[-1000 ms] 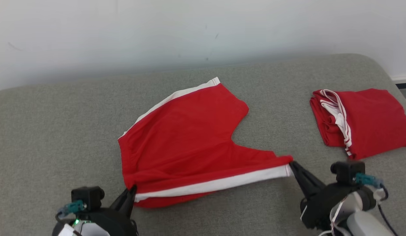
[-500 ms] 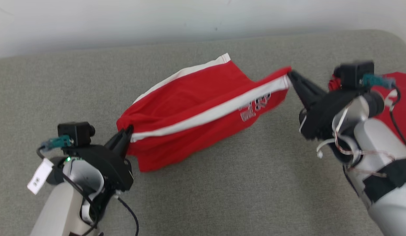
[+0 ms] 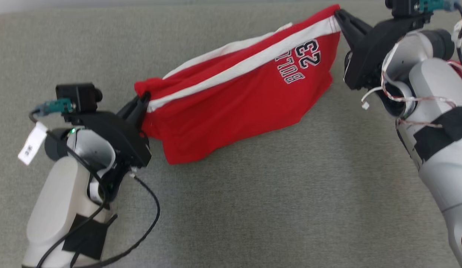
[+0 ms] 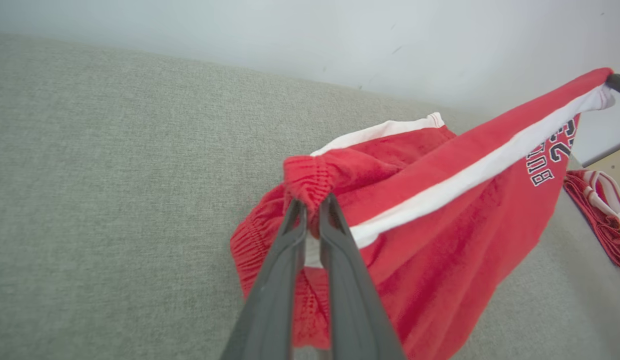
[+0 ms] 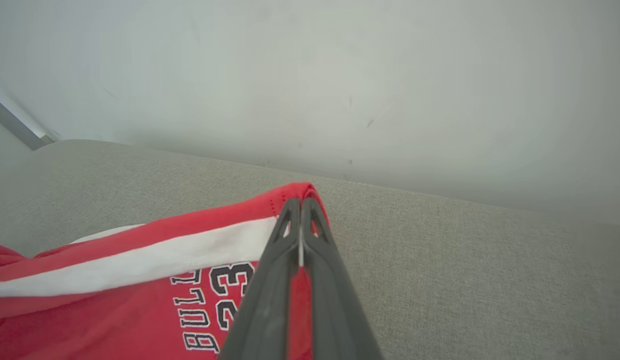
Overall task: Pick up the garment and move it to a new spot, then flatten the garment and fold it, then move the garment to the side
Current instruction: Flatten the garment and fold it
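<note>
Your left gripper (image 3: 144,98) and right gripper (image 3: 338,13) each clamp tight on a shorts (image 3: 223,108) corner; pull harder and one may slip.

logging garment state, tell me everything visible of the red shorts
Red knit shorts with a white side stripe, elastic waistband and a "23" print. They hang stretched between the left gripper, jaws shut on the waistband, and the right gripper, jaws shut on a leg hem. Lower edge seems to touch the grey cushion.

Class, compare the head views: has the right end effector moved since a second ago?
Yes. The right end effector, gripping the shorts, went forward, toward the back edge of the cushion.
</note>
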You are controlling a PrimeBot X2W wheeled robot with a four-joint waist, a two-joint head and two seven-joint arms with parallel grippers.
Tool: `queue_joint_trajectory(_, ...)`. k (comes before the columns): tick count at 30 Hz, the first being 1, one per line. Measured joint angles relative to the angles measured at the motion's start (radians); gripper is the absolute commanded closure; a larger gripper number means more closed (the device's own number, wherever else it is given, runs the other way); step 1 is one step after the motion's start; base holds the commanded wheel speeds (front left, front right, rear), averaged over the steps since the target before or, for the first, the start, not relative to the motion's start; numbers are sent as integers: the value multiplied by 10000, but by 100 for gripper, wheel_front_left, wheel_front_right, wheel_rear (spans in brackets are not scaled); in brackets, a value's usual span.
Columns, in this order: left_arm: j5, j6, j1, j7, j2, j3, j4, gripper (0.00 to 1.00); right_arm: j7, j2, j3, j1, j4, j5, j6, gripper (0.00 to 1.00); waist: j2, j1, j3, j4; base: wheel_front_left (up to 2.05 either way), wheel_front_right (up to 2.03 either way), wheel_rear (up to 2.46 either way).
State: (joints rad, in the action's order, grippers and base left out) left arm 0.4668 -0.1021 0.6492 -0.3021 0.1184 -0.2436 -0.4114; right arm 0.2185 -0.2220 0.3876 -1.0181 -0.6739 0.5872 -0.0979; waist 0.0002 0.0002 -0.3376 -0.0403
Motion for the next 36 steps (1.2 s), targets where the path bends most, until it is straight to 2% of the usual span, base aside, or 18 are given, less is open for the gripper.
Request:
queue_joint_trajectory(4,92,-40,488,77,-207,27,-351,100,-81,92,127,-531,-702,-205,-2,100,0,0,-442,-203,0,0,0)
queue_joint_trajectory(11,79,-52,1213,410,-236,6,-961,100,-562,453,238,-1415,-1659,-447,-4,100,1,0,-1157,-465,0,0,0)
queue_joint_trajectory(17,77,-130,1615,765,-299,-98,-1613,100,-982,591,332,-1604,-2585,-554,-6,100,1,0,-1498,-604,0,0,0)
queue_joint_trajectory(18,59,-136,1623,880,-299,-151,-1695,90,-1078,635,332,-1621,-2679,-556,-10,100,1,-1,-1516,-611,0,0,0)
queue_joint_trajectory(19,15,-142,1642,1018,-297,-190,-1799,52,-1210,686,334,-1631,-2782,-556,-46,53,1,-1,-1516,-609,0,0,0)
queue_joint_trajectory(20,-25,-142,1664,1101,-297,-228,-1873,0,-1315,721,332,-1633,-2880,-556,-79,0,1,-1,-1506,-599,0,0,0)
queue_joint_trajectory(30,-119,-211,1694,2600,-368,-265,-2249,0,-2757,686,186,-1479,-3446,-428,-180,0,-1,-3,-1051,-582,0,0,0)
queue_joint_trajectory(36,-150,-213,565,3582,-378,-278,-2107,0,-3423,623,311,-453,-3710,-341,-228,0,-1,-4,-528,-569,0,0,0)
